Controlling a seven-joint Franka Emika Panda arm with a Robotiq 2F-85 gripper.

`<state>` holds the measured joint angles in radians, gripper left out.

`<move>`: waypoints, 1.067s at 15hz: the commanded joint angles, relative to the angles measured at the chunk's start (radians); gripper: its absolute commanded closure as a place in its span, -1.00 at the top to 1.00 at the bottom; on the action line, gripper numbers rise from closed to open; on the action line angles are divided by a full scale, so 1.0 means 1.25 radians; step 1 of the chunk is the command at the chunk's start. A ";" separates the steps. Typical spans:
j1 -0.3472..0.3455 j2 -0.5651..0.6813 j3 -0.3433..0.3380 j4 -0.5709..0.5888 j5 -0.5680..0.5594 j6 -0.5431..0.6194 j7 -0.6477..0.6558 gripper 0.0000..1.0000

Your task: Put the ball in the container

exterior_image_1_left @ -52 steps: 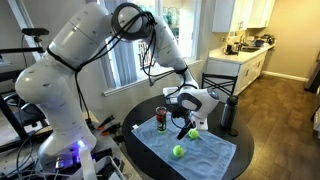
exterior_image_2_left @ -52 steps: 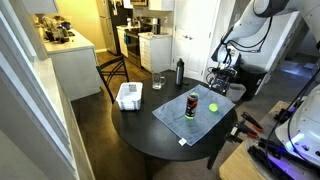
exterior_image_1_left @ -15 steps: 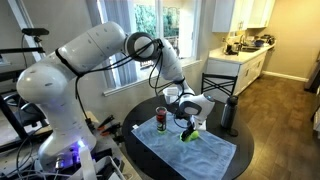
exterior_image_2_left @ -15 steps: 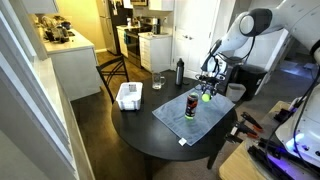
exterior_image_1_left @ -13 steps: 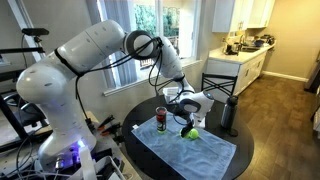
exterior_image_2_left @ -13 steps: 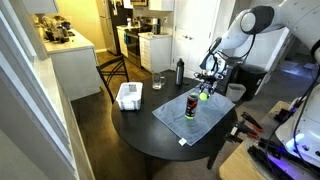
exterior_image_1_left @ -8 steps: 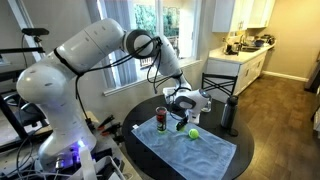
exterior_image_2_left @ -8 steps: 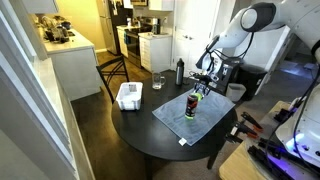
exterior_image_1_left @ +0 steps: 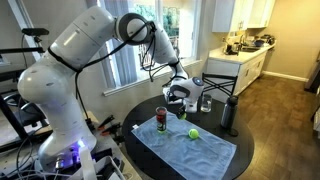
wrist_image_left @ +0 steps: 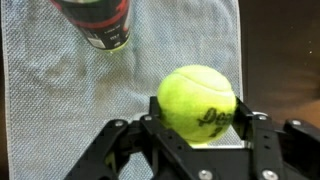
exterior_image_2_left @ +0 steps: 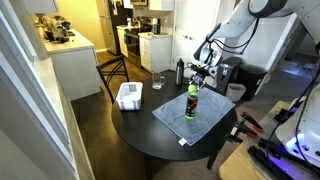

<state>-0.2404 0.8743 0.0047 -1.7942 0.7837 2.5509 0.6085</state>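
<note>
My gripper (wrist_image_left: pixel 198 112) is shut on a yellow-green ball (wrist_image_left: pixel 198 102) with dark lettering, held clear of the pale towel (wrist_image_left: pixel 60 90) below it. In both exterior views the gripper (exterior_image_1_left: pixel 181 100) (exterior_image_2_left: pixel 198 80) hangs above the round dark table, close beside a dark red can (exterior_image_2_left: pixel 191 104). A second ball (exterior_image_1_left: pixel 194 133) of the same kind lies on the towel (exterior_image_1_left: pixel 190 150). The white container (exterior_image_2_left: pixel 129 96) stands on the table's other side, well away from the gripper.
The can (wrist_image_left: pixel 100 20) stands on the towel just ahead of the held ball. A black bottle (exterior_image_1_left: pixel 228 113) and a drinking glass (exterior_image_1_left: pixel 205 100) stand near the table's edge. A chair (exterior_image_2_left: pixel 112 72) and kitchen counters lie beyond the table.
The gripper has lifted off the towel with the ball in it and moved up and toward the can. The other ball has stayed on the towel.
</note>
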 commanded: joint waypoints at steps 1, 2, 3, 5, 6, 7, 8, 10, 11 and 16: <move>0.024 -0.109 -0.003 -0.118 0.055 0.016 -0.047 -0.13; 0.032 -0.124 -0.005 -0.133 0.059 0.016 -0.052 -0.13; 0.042 -0.139 -0.007 -0.147 0.063 0.016 -0.051 -0.13; 0.062 -0.165 -0.012 -0.174 0.063 0.007 -0.044 -0.13; 0.071 -0.177 -0.011 -0.187 0.064 0.008 -0.046 -0.13; 0.082 -0.187 -0.012 -0.200 0.062 0.009 -0.045 -0.13; 0.089 -0.193 -0.011 -0.209 0.061 0.011 -0.047 -0.13; 0.105 -0.205 -0.013 -0.225 0.057 0.009 -0.045 -0.13; 0.111 -0.211 -0.011 -0.234 0.058 0.006 -0.048 -0.13; 0.129 -0.255 -0.004 -0.284 0.067 0.016 -0.077 -0.13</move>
<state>-0.0900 0.6291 -0.0008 -2.0699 0.8257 2.5509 0.5777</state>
